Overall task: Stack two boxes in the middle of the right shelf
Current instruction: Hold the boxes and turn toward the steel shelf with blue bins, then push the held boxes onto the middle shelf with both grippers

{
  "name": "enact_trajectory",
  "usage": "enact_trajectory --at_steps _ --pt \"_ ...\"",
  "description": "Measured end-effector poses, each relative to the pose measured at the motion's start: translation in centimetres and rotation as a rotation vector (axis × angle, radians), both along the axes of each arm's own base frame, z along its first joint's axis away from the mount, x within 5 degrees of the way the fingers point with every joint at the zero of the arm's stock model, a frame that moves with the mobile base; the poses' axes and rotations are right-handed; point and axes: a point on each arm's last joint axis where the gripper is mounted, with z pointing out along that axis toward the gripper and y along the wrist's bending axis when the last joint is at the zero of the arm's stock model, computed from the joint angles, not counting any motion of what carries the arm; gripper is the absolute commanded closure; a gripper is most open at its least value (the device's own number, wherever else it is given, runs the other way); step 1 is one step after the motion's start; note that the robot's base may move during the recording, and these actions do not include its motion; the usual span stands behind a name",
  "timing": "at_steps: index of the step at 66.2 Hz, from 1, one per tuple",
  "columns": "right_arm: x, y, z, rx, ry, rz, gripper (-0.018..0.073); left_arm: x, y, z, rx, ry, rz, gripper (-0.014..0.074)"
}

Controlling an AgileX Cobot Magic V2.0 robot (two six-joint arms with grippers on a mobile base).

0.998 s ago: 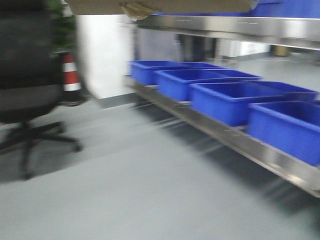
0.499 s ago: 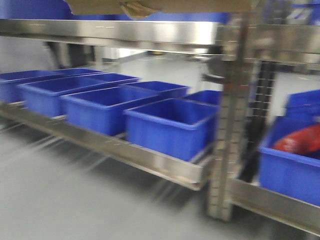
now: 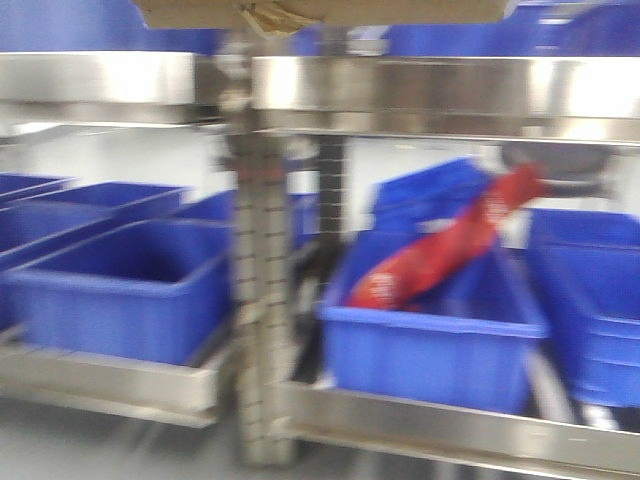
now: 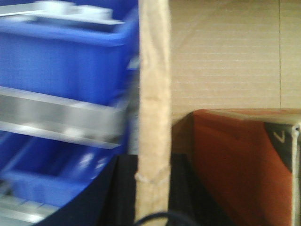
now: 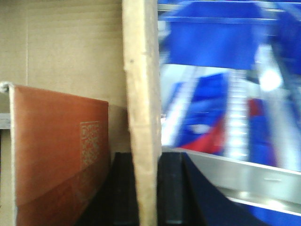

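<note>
**Item 1.** Tan corrugated cardboard box (image 3: 330,10), wide, held aloft. The top of the front view cuts off all but its underside, which shows above the front lip of the shiny stainless-steel shelf tier (image 3: 420,88). A ragged yellowish-brown tape flap (image 3: 268,17) hangs from the underside, left of centre. Contents: 1 orange-brown printed carton (image 5: 56,155), close to both side walls.

**Item 2.** Left gripper (image 4: 153,162): 2 black fingers (image 4: 124,188) pressed together on the box's left side wall, 1 on each face. Right gripper (image 5: 146,160): the same pinch on the right side wall, whose upper edge is bare.

**Surroundings.** Beyond each pinched wall is open air, then a steel lip and bins. A perforated grey upright post (image 3: 258,300) stands below the lip, left of centre. Blue plastic bins (image 3: 110,290) sit on the lower tier, 1 holding a red bag (image 3: 440,255). The view is blurred, so the gap from box to shelf cannot be told.
</note>
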Motion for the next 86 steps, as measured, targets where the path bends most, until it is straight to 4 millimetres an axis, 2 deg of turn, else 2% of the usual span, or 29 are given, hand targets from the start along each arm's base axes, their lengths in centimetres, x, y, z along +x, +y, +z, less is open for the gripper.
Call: enact_trajectory --at_steps 86 --pt "0.01 0.0 0.03 -0.002 -0.003 0.0 0.0721 0.0 -0.01 0.01 0.0 -0.002 -0.001 0.0707"
